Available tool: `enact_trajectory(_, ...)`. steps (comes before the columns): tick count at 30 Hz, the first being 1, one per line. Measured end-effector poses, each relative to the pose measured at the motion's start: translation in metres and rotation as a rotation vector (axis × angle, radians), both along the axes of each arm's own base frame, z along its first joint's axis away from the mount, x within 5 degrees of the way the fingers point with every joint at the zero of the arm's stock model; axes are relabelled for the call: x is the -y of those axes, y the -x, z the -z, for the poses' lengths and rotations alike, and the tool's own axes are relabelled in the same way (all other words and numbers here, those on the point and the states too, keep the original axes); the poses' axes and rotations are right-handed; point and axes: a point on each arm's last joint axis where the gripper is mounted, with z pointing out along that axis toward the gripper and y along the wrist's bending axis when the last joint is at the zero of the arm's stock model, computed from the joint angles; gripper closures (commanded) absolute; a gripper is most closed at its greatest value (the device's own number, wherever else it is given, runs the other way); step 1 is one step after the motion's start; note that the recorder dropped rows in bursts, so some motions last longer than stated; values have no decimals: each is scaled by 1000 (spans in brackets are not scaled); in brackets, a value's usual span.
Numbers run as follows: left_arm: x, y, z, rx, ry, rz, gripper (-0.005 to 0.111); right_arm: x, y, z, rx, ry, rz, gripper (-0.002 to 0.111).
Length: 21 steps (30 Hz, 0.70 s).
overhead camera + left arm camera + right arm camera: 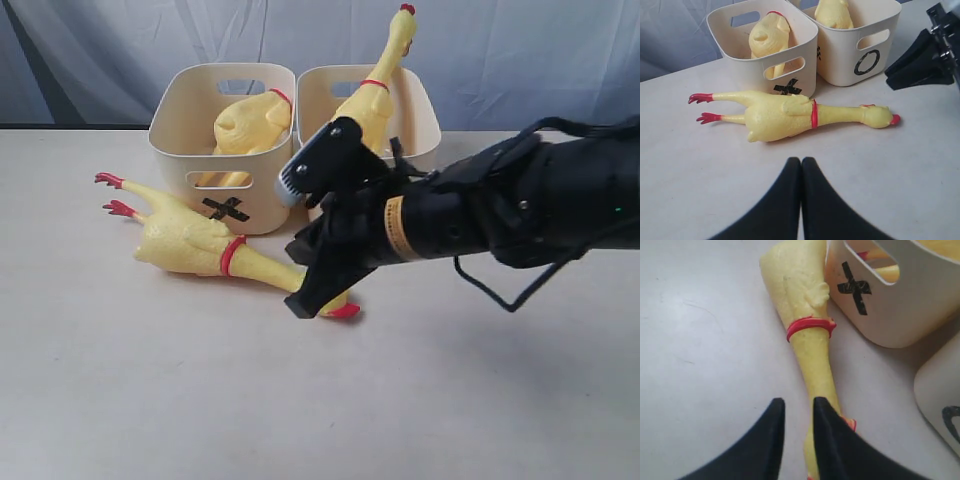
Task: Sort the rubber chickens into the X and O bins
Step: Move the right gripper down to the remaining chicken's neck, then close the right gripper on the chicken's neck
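One rubber chicken [195, 243] [780, 115] [800, 290] lies flat on the table in front of the bins, red feet to the left and head to the right. My right gripper [310, 300] [796, 402] [888, 80] hovers over its head and neck, jaws a little apart with nothing gripped. The left gripper [801, 161] is shut and empty, on the near side of that chicken. The X bin [170, 150] [745, 67] [910, 300] holds a chicken [250, 125] [767, 37]. Another chicken [370, 100] [832, 12] stands upright in the O bin [420, 110] [840, 55] [940, 385].
The two bins stand side by side at the back of the cream table [150, 400], before a grey-blue curtain [100, 50]. The black right arm [520, 200] reaches in from the right with a loose cable [500, 295] hanging under it.
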Motion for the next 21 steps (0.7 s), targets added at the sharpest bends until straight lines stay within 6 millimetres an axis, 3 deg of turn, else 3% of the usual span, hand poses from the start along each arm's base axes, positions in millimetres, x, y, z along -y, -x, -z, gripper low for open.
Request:
enact_trajectory(3, 0, 0, 0, 0, 0, 1, 107, -9, -5, 14, 4, 48, 10, 51)
enact_trajectory(11, 0, 1, 0, -4, -2, 1, 107, -26, -20, 38, 19, 118, 34, 50)
enact_trajectory(21, 0, 1, 0, -4, -1, 2, 107, -38, -39, 52, 50, 154, 51, 50)
